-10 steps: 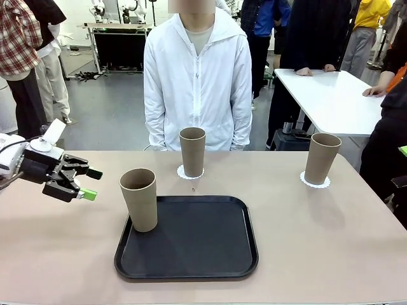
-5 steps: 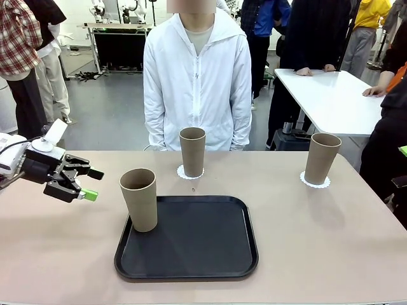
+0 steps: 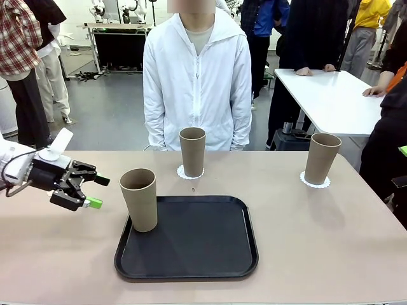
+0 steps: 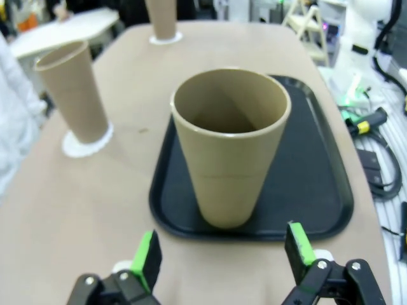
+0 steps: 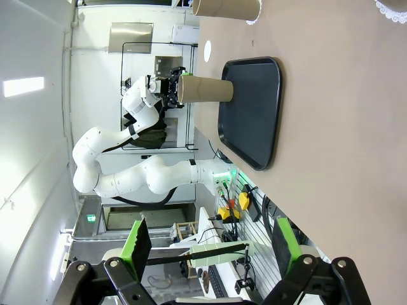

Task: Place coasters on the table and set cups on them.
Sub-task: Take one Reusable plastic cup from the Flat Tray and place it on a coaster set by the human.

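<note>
A tan cup (image 3: 139, 199) stands on the left back corner of the black tray (image 3: 191, 238). My left gripper (image 3: 96, 192) hovers open just left of it, fingers pointing at the cup. In the left wrist view that cup (image 4: 229, 146) rises between and beyond the green pads (image 4: 147, 259). A second cup (image 3: 192, 151) sits on a lacy white coaster (image 3: 189, 173) at the table's far middle. A third cup (image 3: 322, 157) sits on a coaster (image 3: 315, 182) at the far right. My right gripper (image 5: 211, 244) is open with nothing in it. A third coaster lies empty on the table.
A person in a white jacket (image 3: 197, 76) stands at the table's (image 3: 318, 241) far edge, hands down. A white table (image 3: 331, 95) with other people around it stands at the back right. A small dark speck (image 3: 193, 189) lies behind the tray.
My left gripper has moved right and slightly down toward the cup on the tray, still open. The cups and the person have not moved.
</note>
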You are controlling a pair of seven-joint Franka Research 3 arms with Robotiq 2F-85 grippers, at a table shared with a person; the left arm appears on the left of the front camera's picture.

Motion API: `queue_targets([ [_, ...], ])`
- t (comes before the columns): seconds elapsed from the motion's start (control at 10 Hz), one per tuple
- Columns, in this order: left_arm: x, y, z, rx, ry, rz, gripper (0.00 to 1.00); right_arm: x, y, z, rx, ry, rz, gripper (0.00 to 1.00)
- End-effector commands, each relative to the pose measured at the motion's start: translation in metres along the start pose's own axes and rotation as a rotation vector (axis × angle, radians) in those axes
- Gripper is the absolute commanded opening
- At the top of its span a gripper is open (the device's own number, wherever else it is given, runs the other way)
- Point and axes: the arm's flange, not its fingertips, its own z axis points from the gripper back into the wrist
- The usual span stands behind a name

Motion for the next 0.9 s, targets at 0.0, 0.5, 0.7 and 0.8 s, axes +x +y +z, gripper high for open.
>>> queue_targets([
  [0.0, -0.011, 0.01, -0.015, 0.009, -0.069, -0.068, 1.0, -0.001, 0.001, 0.001, 0.009, 0.003, 0.003, 1.0],
  [0.5, -0.015, 0.014, -0.048, -0.018, -0.155, -0.04, 1.0, -0.001, 0.001, 0.001, 0.009, 0.003, 0.003, 1.0],
  [0.7, -0.014, 0.013, -0.056, -0.042, -0.152, -0.031, 1.0, -0.001, 0.001, 0.001, 0.009, 0.003, 0.003, 1.0],
  [0.8, -0.014, 0.013, -0.058, -0.044, -0.153, -0.031, 1.0, -0.001, 0.001, 0.001, 0.009, 0.003, 0.003, 1.0],
])
